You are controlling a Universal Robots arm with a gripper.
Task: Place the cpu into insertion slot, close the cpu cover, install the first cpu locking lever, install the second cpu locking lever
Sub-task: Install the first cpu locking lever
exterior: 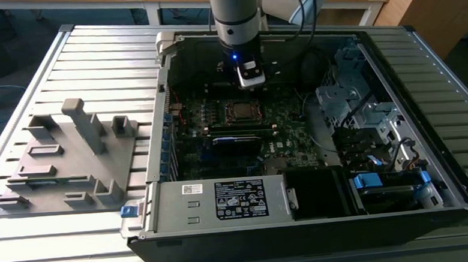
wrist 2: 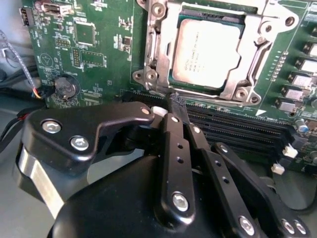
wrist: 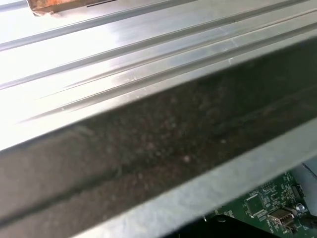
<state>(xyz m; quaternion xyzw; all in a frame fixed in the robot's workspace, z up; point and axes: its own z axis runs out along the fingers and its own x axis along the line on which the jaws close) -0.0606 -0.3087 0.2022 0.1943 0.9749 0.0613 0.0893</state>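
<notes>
One arm reaches down into an open computer case (exterior: 452, 173) lying on a slatted metal worktop (exterior: 93, 54), and its tool (exterior: 252, 79) hangs just above the green motherboard (exterior: 290, 134). In the second wrist view the tool (wrist 2: 176, 105) has its black fingers (wrist 2: 173, 148) drawn together with nothing between them, the tip right at the edge of the insertion slot (wrist 2: 148, 64) and beside the long black memory slots (wrist 2: 237, 131). The cpu (wrist 2: 208, 52) lies flat in that slot, faint grey print across its silver top, and the cpu cover (wrist 2: 255, 47) lies down around it, framing the chip through its window. A round coin battery (wrist 2: 64, 87) sits on the board nearby. A black printed label (exterior: 242, 198) (with a smaller sticker (exterior: 192, 189) beside it) marks the power supply (exterior: 214, 219), and a grey moulded fixture (exterior: 67, 158) rests on the worktop towards the exterior view's left.
</notes>
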